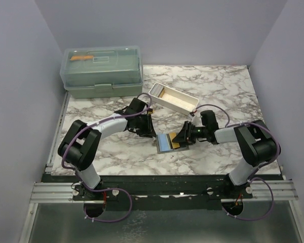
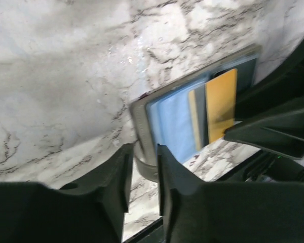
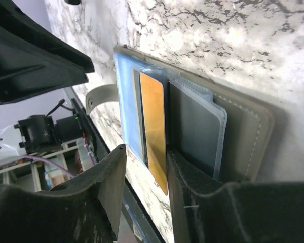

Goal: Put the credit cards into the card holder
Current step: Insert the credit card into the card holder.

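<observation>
The card holder (image 1: 167, 143) lies open on the marble table between my two grippers. A light blue credit card (image 2: 175, 121) and a gold one (image 2: 221, 104) sit in its slots, the gold card (image 3: 153, 116) ending short of the near edge. My left gripper (image 2: 144, 152) is open at the holder's left end, its fingers either side of the grey rim (image 2: 137, 116) and the snap strap (image 2: 144, 169). My right gripper (image 3: 146, 152) is open too. The gold card's end lies between its fingers, close against the right one. In the top view the left gripper (image 1: 153, 135) and right gripper (image 1: 181, 140) flank the holder.
A long white tray (image 1: 173, 98) stands just behind the holder. A big green lidded box (image 1: 101, 71) fills the back left. The table's near edge and its black rail (image 1: 162, 179) run close in front of the holder.
</observation>
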Action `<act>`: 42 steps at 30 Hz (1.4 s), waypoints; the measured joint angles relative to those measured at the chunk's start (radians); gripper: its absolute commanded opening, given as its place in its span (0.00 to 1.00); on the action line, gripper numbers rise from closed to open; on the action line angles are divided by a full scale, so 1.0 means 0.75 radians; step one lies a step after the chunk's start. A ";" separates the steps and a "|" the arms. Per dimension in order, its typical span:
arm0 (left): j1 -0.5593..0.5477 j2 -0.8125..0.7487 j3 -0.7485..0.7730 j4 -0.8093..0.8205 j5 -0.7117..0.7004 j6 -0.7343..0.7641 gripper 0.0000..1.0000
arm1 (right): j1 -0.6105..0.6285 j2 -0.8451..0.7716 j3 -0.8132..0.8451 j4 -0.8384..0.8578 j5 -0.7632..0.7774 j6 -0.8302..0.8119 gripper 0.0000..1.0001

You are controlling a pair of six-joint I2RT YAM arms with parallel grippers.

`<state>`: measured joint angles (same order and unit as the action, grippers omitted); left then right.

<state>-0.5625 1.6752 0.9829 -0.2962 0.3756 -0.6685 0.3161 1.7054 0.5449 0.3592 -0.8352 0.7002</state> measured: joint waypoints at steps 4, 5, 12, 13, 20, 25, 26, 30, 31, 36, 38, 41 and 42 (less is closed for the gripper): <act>-0.007 0.050 -0.020 -0.005 -0.001 -0.002 0.19 | 0.044 -0.069 0.037 -0.132 0.108 -0.014 0.44; -0.014 0.072 -0.024 -0.007 -0.001 -0.006 0.17 | 0.064 -0.076 0.052 -0.165 0.141 -0.017 0.44; -0.075 0.102 -0.030 0.004 -0.009 -0.039 0.07 | 0.242 -0.075 0.179 -0.349 0.366 -0.013 0.39; -0.077 0.102 -0.029 0.002 -0.013 -0.041 0.07 | 0.253 -0.075 0.193 -0.375 0.387 -0.013 0.39; -0.089 0.100 -0.029 0.009 -0.027 -0.045 0.08 | 0.298 -0.131 0.231 -0.513 0.547 -0.005 0.55; -0.121 0.103 -0.029 0.025 -0.028 -0.045 0.08 | 0.313 -0.197 0.231 -0.606 0.635 -0.031 0.59; -0.125 0.104 -0.029 0.026 -0.028 -0.045 0.08 | 0.313 -0.200 0.231 -0.610 0.639 -0.031 0.59; -0.128 0.104 -0.029 0.026 -0.027 -0.045 0.07 | 0.326 -0.200 0.232 -0.612 0.645 -0.028 0.60; -0.128 0.104 -0.029 0.026 -0.026 -0.045 0.07 | 0.333 -0.199 0.234 -0.616 0.653 -0.025 0.60; -0.124 0.106 -0.023 0.015 -0.025 -0.045 0.09 | 0.440 -0.204 0.263 -0.626 0.756 -0.003 0.72; -0.116 0.106 -0.016 0.007 -0.027 -0.044 0.10 | 0.466 -0.233 0.237 -0.604 0.783 0.022 0.77; -0.117 0.107 -0.008 0.010 -0.027 -0.045 0.11 | 0.473 -0.303 0.198 -0.640 0.835 0.043 0.77; -0.117 0.107 -0.004 0.010 -0.027 -0.045 0.12 | 0.468 -0.325 0.190 -0.663 0.850 0.042 0.77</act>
<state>-0.6502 1.7554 0.9798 -0.2886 0.3553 -0.7021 0.6674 1.4620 0.6872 -0.1379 -0.1978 0.7319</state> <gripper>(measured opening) 0.102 0.766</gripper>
